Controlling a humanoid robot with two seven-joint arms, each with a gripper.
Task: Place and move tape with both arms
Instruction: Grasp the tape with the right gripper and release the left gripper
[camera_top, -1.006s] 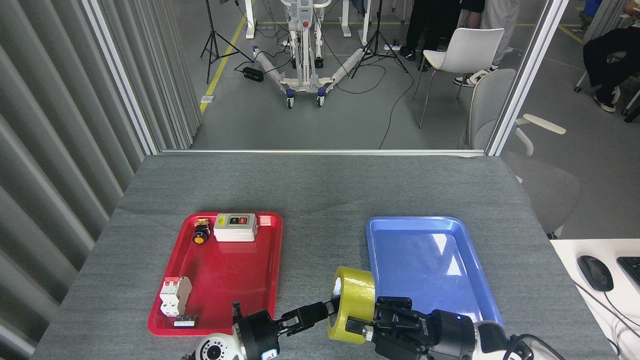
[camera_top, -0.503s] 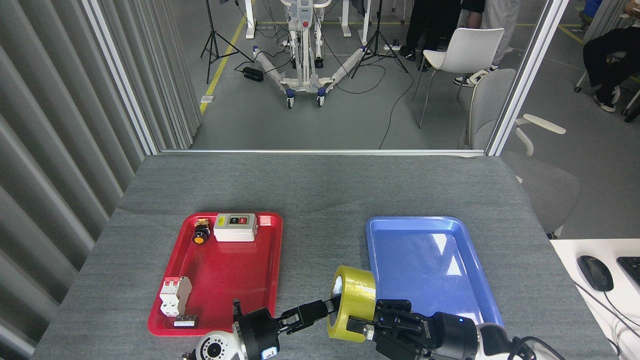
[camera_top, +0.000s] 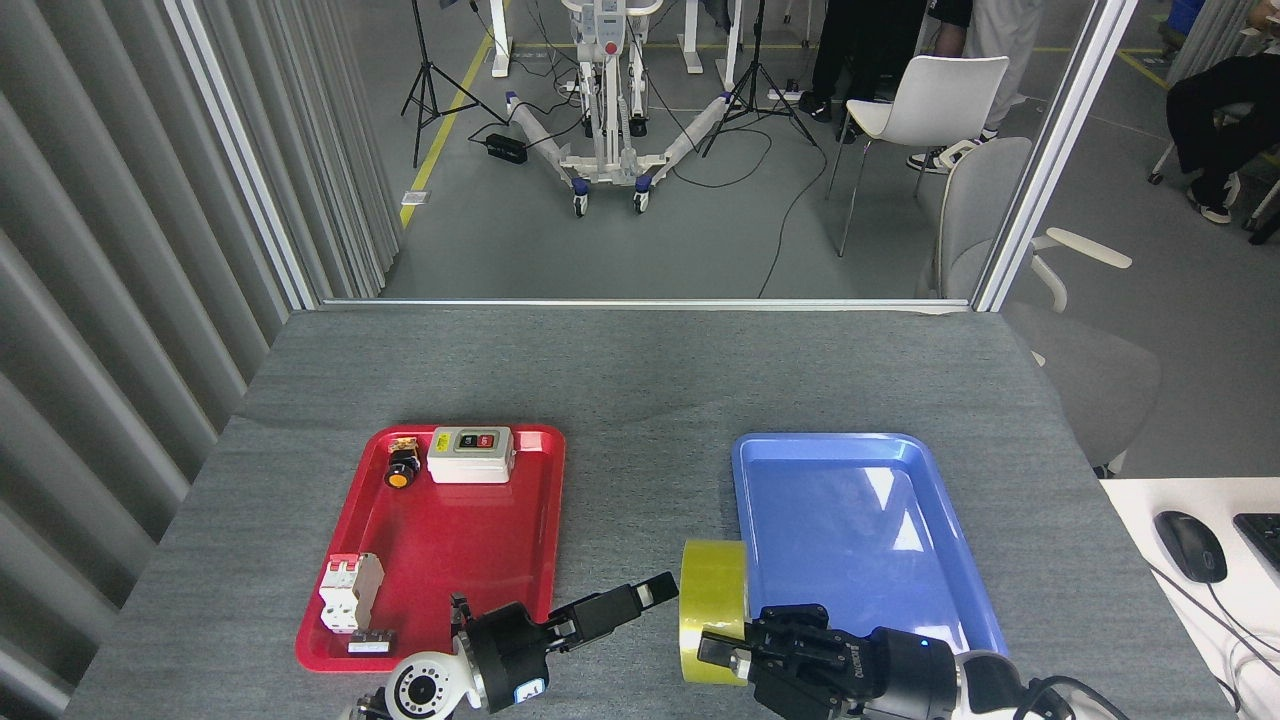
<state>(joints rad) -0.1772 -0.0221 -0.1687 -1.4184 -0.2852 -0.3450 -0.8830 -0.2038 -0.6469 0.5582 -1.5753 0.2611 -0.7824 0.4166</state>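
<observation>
The tape (camera_top: 713, 610) stands on edge over the grey table (camera_top: 640, 380), just left of the blue tray (camera_top: 860, 530). The right gripper (camera_top: 735, 650) clamps its near rim. The left gripper (camera_top: 655, 590) points at the tape's left face, its tip just beside it; whether its jaws are spread cannot be told. A red tray (camera_top: 450, 560) with switches lies left.
</observation>
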